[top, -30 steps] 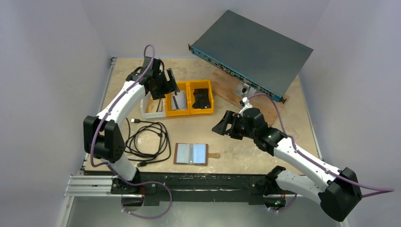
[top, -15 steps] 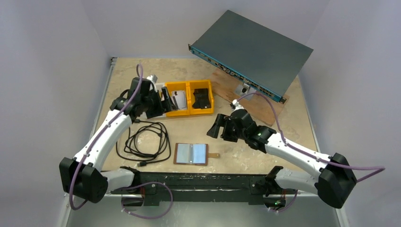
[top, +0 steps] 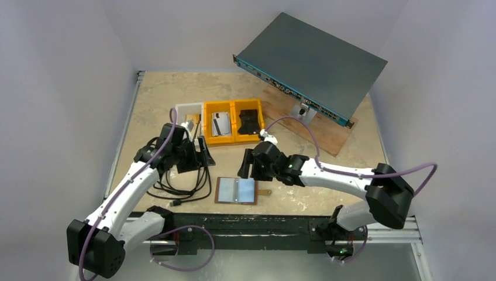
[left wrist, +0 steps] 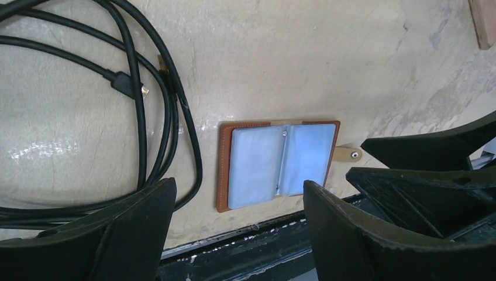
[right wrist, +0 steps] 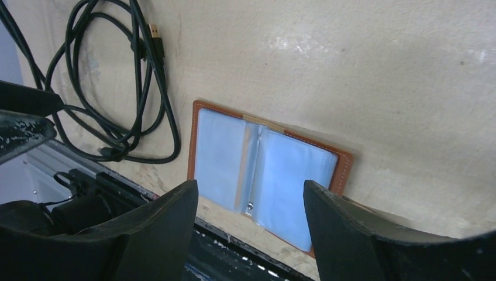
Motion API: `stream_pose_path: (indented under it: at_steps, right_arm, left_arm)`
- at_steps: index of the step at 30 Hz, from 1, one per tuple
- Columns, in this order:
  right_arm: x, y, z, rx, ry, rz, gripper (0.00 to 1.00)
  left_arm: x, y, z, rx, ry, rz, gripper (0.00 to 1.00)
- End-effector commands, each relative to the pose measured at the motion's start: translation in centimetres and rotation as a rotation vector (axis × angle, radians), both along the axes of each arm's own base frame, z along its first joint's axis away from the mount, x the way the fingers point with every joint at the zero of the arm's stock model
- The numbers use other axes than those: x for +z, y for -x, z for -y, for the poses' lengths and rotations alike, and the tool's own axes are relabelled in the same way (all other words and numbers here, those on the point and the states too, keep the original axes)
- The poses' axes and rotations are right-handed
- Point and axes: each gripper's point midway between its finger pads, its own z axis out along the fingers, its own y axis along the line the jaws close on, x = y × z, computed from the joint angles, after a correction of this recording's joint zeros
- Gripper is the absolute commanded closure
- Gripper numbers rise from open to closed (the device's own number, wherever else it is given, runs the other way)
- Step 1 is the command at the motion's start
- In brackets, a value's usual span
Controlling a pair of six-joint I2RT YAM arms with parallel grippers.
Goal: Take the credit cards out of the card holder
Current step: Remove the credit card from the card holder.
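Below the empty, wide-open left pincer [top: 203, 157] and right pincer [top: 245, 167] lies the card holder [top: 236, 190].

A: Where's your card holder [top: 236, 190]?
B: Front centre, near edge of the table [top: 158, 93]. Brown leather, flat & wide open, silvery-blue clear pockets facing up, tan tab [top: 266, 191] sticking out on the right.
A: And the credit cards [top: 220, 124]?
B: You've got pale ones w/ a dark stripe in the left yellow bin [top: 219, 140], well apart from it. Can't tell if any sit in the pockets.
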Motion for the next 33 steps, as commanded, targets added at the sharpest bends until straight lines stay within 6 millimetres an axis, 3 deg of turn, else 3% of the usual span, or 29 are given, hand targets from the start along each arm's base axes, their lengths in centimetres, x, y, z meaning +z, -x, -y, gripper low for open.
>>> stream_pose_path:
  at_steps: [1,4,15,29,33]
  right_arm:
    - [0.7,-0.8,-2.1,-0.026,0.007,0.032,0.36]
    - [-0.4,-0.5,-3.0,-0.009,0.05,0.02,0.42]
    - [-3.9,0.8,-6.0,0.066,0.206,-0.008,0.51]
    - [-7.7,1.9,-6.2,0.121,0.433,-0.019,0.52]
    - [-8.9,2.3,-5.3,0.122,0.476,-0.038,0.6]
  left_arm:
    - [-0.1,0.3,0.6,-0.001,0.05,0.016,0.21]
    - [-0.9,0.5,0.4,0.029,0.067,0.01,0.21]
    - [-3.0,1.6,0.7,0.057,0.112,-0.046,0.22]
    - [-3.9,1.7,0.7,0.062,0.11,-0.067,0.23]
    - [-4.2,1.8,0.8,0.062,0.109,-0.076,0.23]
